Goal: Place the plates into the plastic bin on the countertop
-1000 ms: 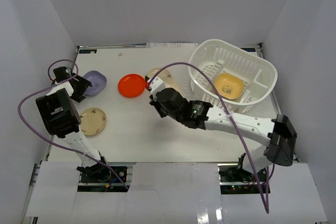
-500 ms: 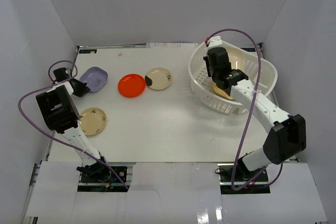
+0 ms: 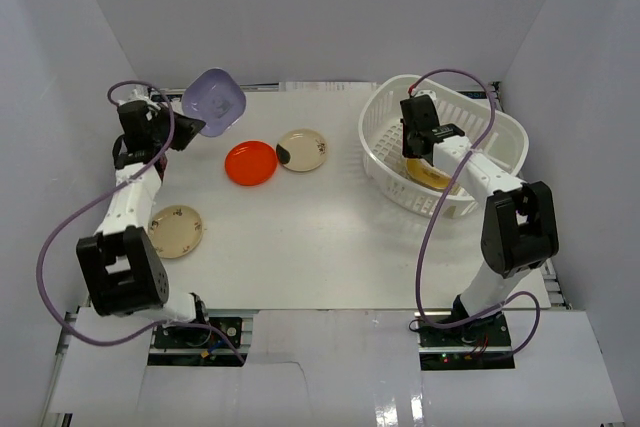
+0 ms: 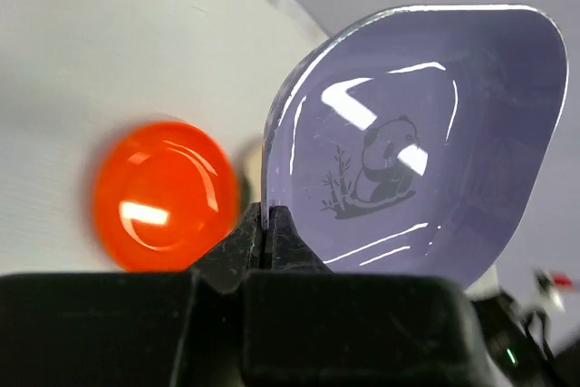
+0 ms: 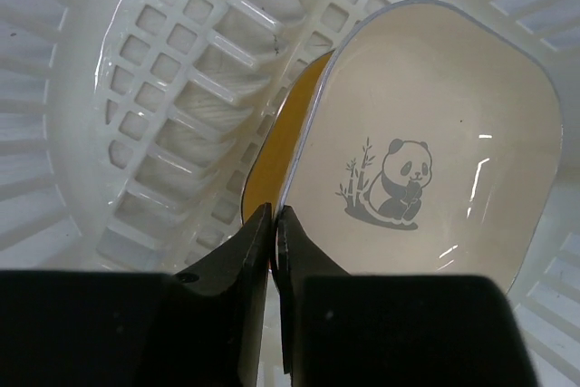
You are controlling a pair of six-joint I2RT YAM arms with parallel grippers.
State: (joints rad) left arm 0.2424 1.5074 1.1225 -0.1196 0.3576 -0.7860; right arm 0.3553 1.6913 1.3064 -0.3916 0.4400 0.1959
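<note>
My left gripper (image 3: 186,128) is shut on the rim of a lavender plate (image 3: 213,100), held tilted above the far left of the countertop (image 3: 330,237). The left wrist view shows its panda print (image 4: 417,133) and the jaws pinching its edge (image 4: 269,224). My right gripper (image 3: 421,143) is inside the plastic bin (image 3: 505,127), shut on the rim of a cream panda plate (image 5: 426,151). That plate lies over a yellow plate (image 5: 276,156) on the bin's slotted floor (image 5: 181,61).
A red plate (image 3: 251,162) and a round cream plate with a dark patch (image 3: 302,149) lie side by side at mid-table. A beige plate (image 3: 177,230) rests near the left arm. White walls close in the table on three sides.
My left gripper closed on the lavender plate and lifted it up off the table. My right arm swung from mid-table over into the bin and lowered there.
</note>
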